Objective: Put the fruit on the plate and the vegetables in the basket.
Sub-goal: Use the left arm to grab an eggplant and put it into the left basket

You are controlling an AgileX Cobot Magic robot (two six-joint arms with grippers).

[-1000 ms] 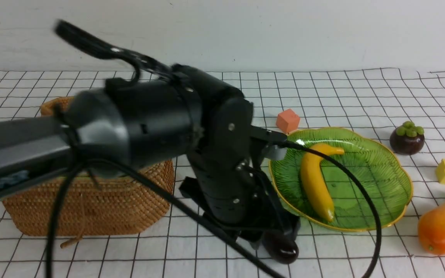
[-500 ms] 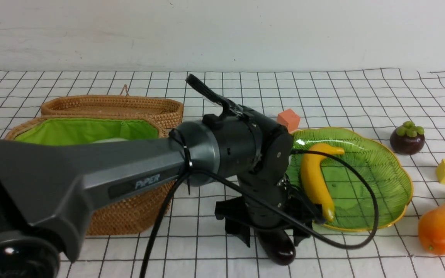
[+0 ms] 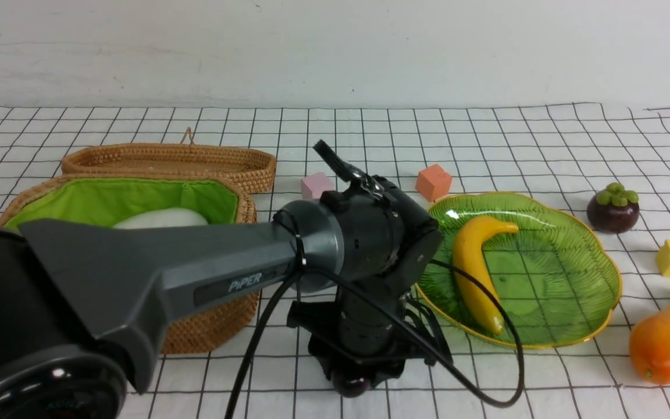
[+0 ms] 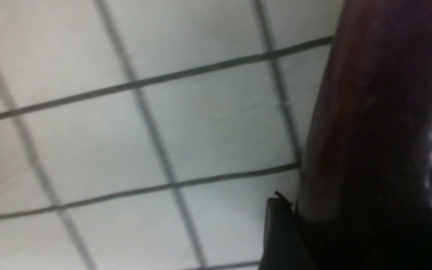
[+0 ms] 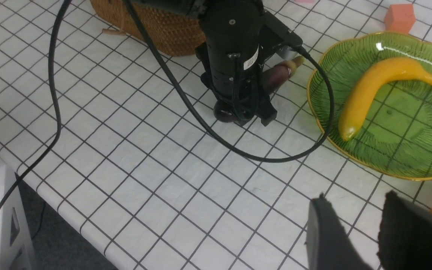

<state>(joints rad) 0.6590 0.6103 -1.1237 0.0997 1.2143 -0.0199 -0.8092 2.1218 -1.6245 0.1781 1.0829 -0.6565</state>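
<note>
Front view: the left arm [image 3: 154,279] reaches across the near table, with the left gripper [image 3: 356,372] pointing down onto the eggplant [image 3: 348,385]. The eggplant lies on the cloth [image 3: 544,145] between the basket [image 3: 207,326] and the plate [image 3: 562,279]; only its dark end shows under the wrist. The radish [image 3: 160,218] is in the basket, on the green lining, and the lid [image 3: 166,158] is parked behind. The banana [image 3: 473,267] lies in the plate. The mangosteen [image 3: 613,208] and the orange fruit [image 3: 666,343] sit on the cloth off the plate's right, so the fruit job looks about a third done.

Left wrist view: the eggplant fills one side, very close. One dark finger [image 4: 281,236] lies against its skin and the other is hidden, but the pinch has closed on it.

Right wrist view: the left gripper stands upright across the eggplant's thick part, with the stem end poking out toward the plate. That seems a sensible hold for a long, rolling thing. The right gripper [image 5: 354,204] hangs high above the table with its fingers apart and nothing between them — likely placed there for the fruit.
</note>
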